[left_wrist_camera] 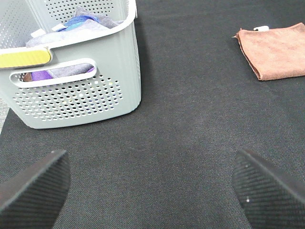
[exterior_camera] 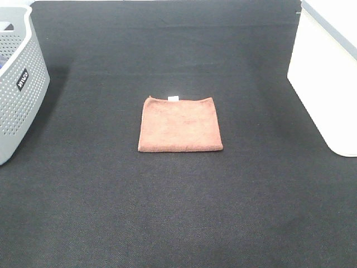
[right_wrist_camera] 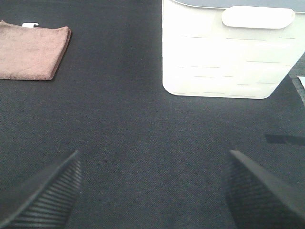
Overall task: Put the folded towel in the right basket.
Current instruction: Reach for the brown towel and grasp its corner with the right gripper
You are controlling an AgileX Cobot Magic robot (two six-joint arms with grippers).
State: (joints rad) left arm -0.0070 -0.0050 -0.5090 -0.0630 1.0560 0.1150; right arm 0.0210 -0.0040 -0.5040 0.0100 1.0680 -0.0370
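Terracotta terry, folded square: the folded towel (exterior_camera: 180,124) lies flat at centre frame in the high view, edges tidy, small white tag (exterior_camera: 173,99) on its far edge. Nothing touches it. It rests on the black woven mat (exterior_camera: 178,223) that covers the whole work surface.

Right basket (exterior_camera: 326,84): white plastic, rounded corners, grey-lined rim, at the right edge of the high view and partly cut off by the frame. Well apart from the towel, with bare mat between. Its inside is not visible from any camera.

Grey perforated basket (exterior_camera: 19,95) with a black label: left edge of the high view. The left wrist camera shows mixed cloths (left_wrist_camera: 81,24) in it, blue, purple and grey. Not the target.

Left gripper (left_wrist_camera: 152,188): jaws spread wide, nothing between them, only mat below. Right gripper (right_wrist_camera: 153,191): likewise released and empty, with both the towel and the white basket ahead of it. Neither arm appears in the high view.

Progress, as judged: nothing done yet. Towel ungrasped, on the mat, outside the basket. All steps are left: reach, pinch an edge or the stack, lift without unfolding, carry right, release over the white basket. The right arm looks better placed.
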